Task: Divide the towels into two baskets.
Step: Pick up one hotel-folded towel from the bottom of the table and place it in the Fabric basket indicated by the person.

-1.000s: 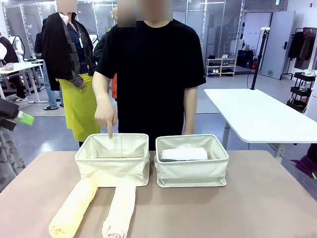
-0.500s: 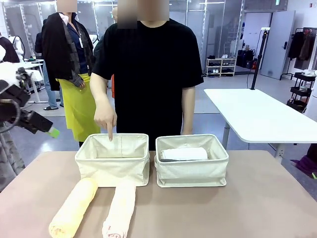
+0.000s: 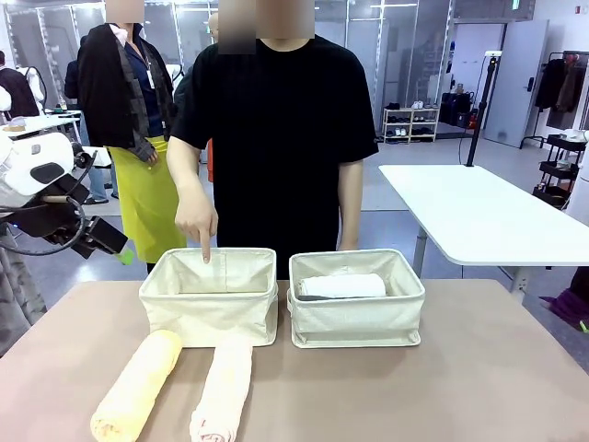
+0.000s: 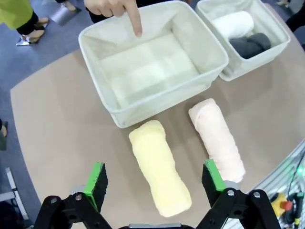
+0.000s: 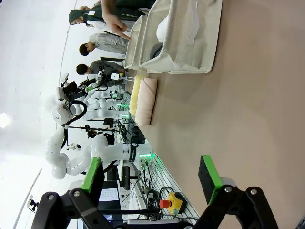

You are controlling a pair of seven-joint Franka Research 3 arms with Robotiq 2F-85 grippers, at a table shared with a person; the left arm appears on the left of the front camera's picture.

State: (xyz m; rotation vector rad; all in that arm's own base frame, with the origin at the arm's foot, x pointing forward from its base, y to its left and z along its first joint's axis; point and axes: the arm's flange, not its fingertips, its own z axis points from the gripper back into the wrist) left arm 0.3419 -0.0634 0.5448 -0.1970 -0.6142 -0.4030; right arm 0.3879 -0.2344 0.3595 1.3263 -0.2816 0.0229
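Note:
A pale yellow towel [image 3: 138, 384] and a pale pink towel [image 3: 224, 391] lie side by side on the table in front of the left basket [image 3: 209, 308], whose inside is bare. The right basket [image 3: 357, 318] holds the white towel [image 3: 342, 286] and the dark grey towel [image 4: 250, 45]. My left gripper [image 3: 120, 250] hovers high off the table's left edge, open [image 4: 155, 183], looking down on the yellow towel [image 4: 158, 174] and pink towel [image 4: 218, 138]. My right gripper [image 5: 150, 176] is open over bare tabletop, far from the baskets [image 5: 183, 43].
A person stands at the far side, one hand [image 3: 196, 221] pointing a finger [image 4: 135, 21] down into the left basket [image 4: 157, 98]. The brown table [image 3: 479, 387] is bare at the right and front. Another white table [image 3: 479, 216] stands behind at the right.
My left arm has swung in from the left edge, its gripper moving right and lower toward the table. The pointing hand, towels and baskets stay put.

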